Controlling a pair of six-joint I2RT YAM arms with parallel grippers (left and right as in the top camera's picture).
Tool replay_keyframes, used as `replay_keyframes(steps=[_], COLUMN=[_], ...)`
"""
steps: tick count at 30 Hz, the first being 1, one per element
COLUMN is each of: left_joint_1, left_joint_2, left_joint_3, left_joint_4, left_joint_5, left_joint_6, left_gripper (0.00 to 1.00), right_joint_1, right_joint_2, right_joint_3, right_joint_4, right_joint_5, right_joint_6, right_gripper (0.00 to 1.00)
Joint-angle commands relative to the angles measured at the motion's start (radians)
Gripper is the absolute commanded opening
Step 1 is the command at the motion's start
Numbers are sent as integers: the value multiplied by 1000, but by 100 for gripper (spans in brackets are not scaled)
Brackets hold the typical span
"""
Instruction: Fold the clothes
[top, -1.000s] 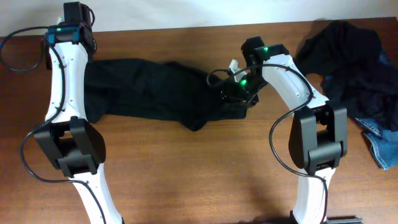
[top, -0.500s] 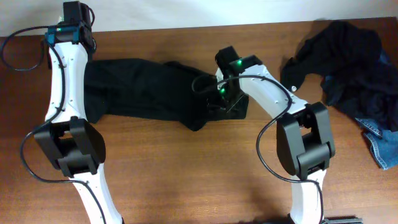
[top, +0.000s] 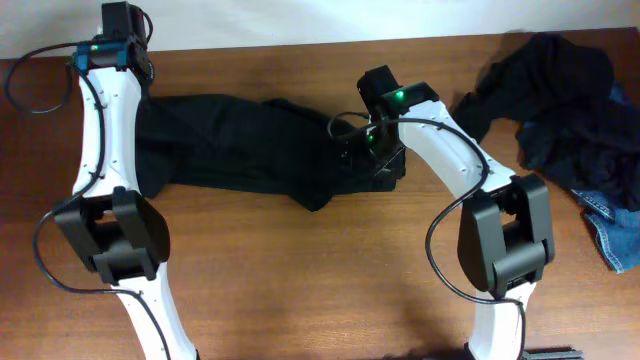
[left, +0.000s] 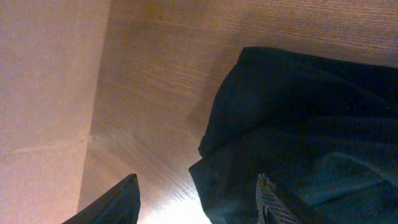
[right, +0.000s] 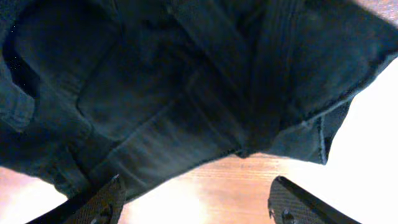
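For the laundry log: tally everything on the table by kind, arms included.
Long black garment: 1
Heap of dark clothes: 1, pieces inside uncountable
Blue denim piece: 1
Robot arms, left arm and right arm: 2
Total: 5

I'm over a brown wood-grain tabletop (top: 300, 270), plain pale wall (top: 250, 20) along its far edge, bright glare on the wood.
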Motion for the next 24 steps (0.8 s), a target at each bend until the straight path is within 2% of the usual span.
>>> replay_keyframes(steps=[1,6,14,15,17,18,21,24], left_joint_1=[0,0,0,0,0,0,0,0], left_joint_2=[45,68,68,68,68,68,68,68], left_joint_3=[11,11,11,11,11,11,11,11], left_joint_4=[5,3,0,-2,-5,-5,-5,-5], left_joint_5=[17,17,17,17,17,17,18,32], left_joint_6=[-6,-6,-6,-6,-6,-6,-6,-6], left_gripper=[60,60,60,60,60,60,60,60], right_joint_1=[-2,3,39,39,34,28,1,-24], right_joint_2=[-16,-16,-11,-10,-11,-11,-11,-13], right_joint_3=[-28,-76,-163,-163,-162,-161,-147,-104], right_joint_4=[58,135,309,319,348,349,349,347], right_joint_5=[31,27,21,32,53,53,48,40], right_joint_6=[51,62,71,71,44,35,-25,-159], right_gripper=[78,72,53,42,9,4,4,4])
